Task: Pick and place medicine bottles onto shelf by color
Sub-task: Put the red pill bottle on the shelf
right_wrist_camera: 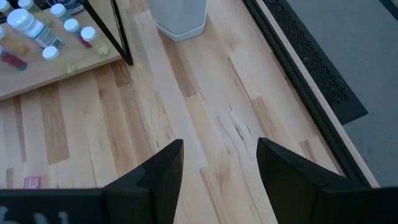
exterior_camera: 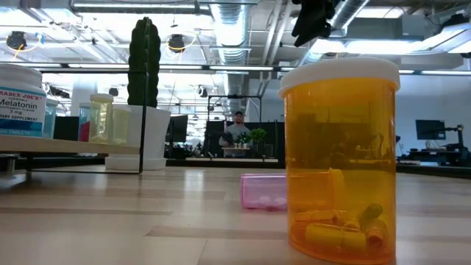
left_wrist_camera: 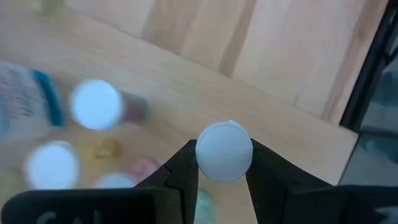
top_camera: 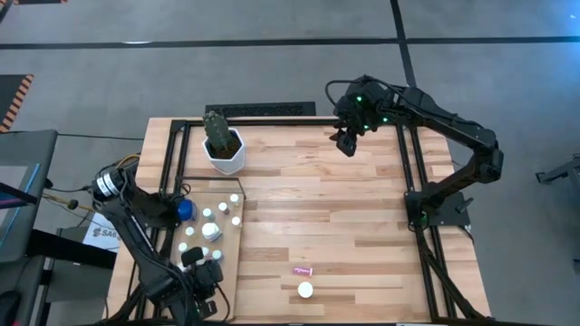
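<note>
The shelf (top_camera: 228,272) is a pale board on the table's left side, with several white-capped medicine bottles (top_camera: 211,232) standing on it. My left gripper (left_wrist_camera: 222,147) is over the shelf's near part, shut on a bottle with a white ribbed cap (left_wrist_camera: 224,163). A pink bottle (top_camera: 303,271) lies on its side on the table near the front edge. An amber bottle (exterior_camera: 340,158) stands upright beside it. My right gripper (right_wrist_camera: 221,162) hangs open high over the table's far right part (top_camera: 345,140), with nothing between its fingers. My left gripper pinches the bottle's white cap by its ribbed rim (left_wrist_camera: 203,155), one finger on each side. The fingers come from above, pointing steeply down. The cap hides the bottle's body. I cannot tell whether the bottle stands on the shelf or hangs clear.
A cactus in a white hexagonal pot (top_camera: 225,152) stands at the table's far edge, beyond the shelf. Black frame rails (top_camera: 410,154) run along the table's sides. A large white Melatonin bottle (exterior_camera: 20,99) stands on the shelf. A person (exterior_camera: 237,131) is far off in the room.
</note>
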You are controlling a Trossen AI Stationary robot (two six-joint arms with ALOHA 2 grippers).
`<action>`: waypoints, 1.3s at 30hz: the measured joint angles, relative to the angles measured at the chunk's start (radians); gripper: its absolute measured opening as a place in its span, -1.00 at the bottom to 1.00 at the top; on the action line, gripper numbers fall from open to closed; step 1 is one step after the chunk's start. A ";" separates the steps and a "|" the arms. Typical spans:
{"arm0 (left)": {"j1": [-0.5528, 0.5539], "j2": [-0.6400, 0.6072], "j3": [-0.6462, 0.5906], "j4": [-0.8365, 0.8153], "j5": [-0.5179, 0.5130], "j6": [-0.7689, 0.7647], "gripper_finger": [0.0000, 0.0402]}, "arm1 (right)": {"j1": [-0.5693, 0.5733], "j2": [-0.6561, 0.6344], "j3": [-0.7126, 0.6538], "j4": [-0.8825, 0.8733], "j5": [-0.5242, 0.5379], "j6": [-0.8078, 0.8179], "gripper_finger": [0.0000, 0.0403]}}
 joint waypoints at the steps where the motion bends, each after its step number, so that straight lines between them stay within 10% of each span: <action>1: -0.001 0.010 0.000 0.012 0.007 0.000 -0.54 | 0.000 0.000 0.000 0.000 0.000 0.000 0.11; 39: -0.017 0.062 0.002 0.023 0.017 -0.114 -0.54 | 0.000 0.000 0.000 0.006 -0.001 0.000 0.11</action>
